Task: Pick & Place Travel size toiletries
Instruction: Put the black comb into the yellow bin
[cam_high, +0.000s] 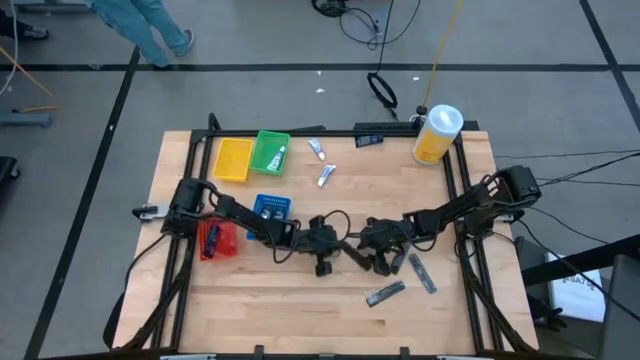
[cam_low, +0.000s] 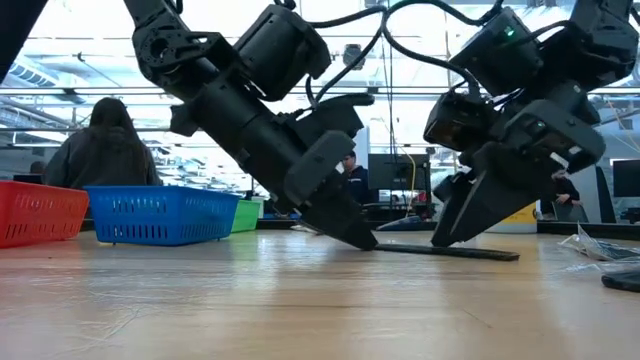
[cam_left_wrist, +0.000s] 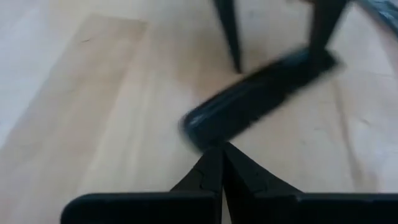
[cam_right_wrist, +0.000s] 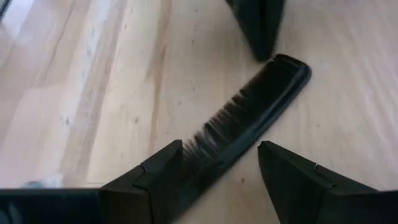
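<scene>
A black comb (cam_right_wrist: 249, 115) lies flat on the wooden table (cam_high: 300, 310) between my two grippers. My left gripper (cam_left_wrist: 222, 149) is shut, and its tip is at the comb's end that points to the table's left. My right gripper (cam_right_wrist: 221, 162) is open over the comb's other half, one finger on either side. White tubes (cam_high: 325, 175) lie toward the far edge, and one lies in the green tray (cam_high: 268, 165). Two dark flat packs (cam_high: 385, 293) lie near the right front. My left gripper meets the comb's end (cam_low: 385, 248) with its shut fingertips (cam_low: 362, 238). It slants down from the table's left, along the comb's length. The comb lies flat on the table. My right gripper has one finger (cam_right_wrist: 165, 171) right at the comb's toothed edge (cam_right_wrist: 205, 140); I cannot tell whether it touches. A gap shows between the comb's back and the other finger.
Yellow (cam_high: 233, 158), blue (cam_high: 271, 207) and red (cam_high: 217, 240) trays stand on the table's left half. A yellow container with a white lid (cam_high: 436, 133) stands at the far right corner. A person stands beyond the far edge.
</scene>
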